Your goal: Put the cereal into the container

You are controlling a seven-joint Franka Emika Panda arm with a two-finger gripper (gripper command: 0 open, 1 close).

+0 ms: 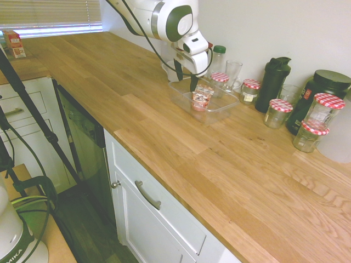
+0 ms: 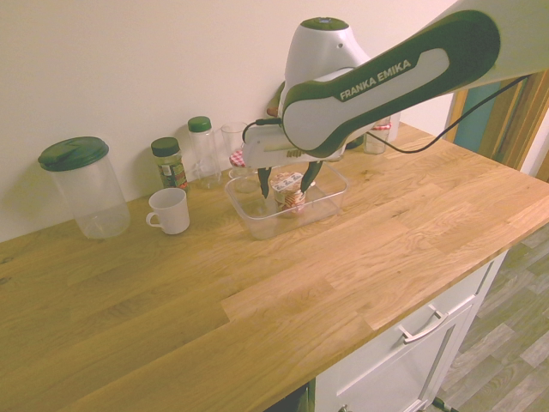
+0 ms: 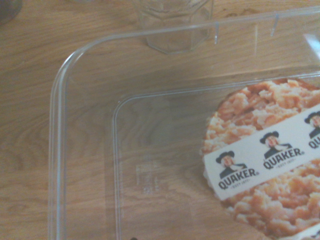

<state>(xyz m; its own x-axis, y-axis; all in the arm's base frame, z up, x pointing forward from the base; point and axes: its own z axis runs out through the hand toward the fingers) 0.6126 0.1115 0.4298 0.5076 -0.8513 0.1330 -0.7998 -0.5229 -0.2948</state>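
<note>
The cereal cup (image 1: 202,97) (image 2: 288,192) stands upright inside the clear container (image 1: 222,111) (image 2: 256,227) on the wooden counter near the wall. Its lid (image 3: 265,160), printed with oats and a white Quaker band, is at the lower right of the wrist view, inside the container. My gripper (image 1: 186,76) (image 2: 286,178) hangs just above the cup and is open. In the second exterior view its dark fingers (image 2: 264,182) stand on either side of the cup's top. I cannot tell whether they touch it.
Behind the container stand a drinking glass (image 1: 232,73), a green-capped bottle (image 1: 219,57), a black shaker (image 1: 273,83) and several glass jars with red-checkered lids (image 1: 280,113). A white mug (image 2: 170,210) and a green-lidded jug (image 2: 86,184) stand on the other side.
</note>
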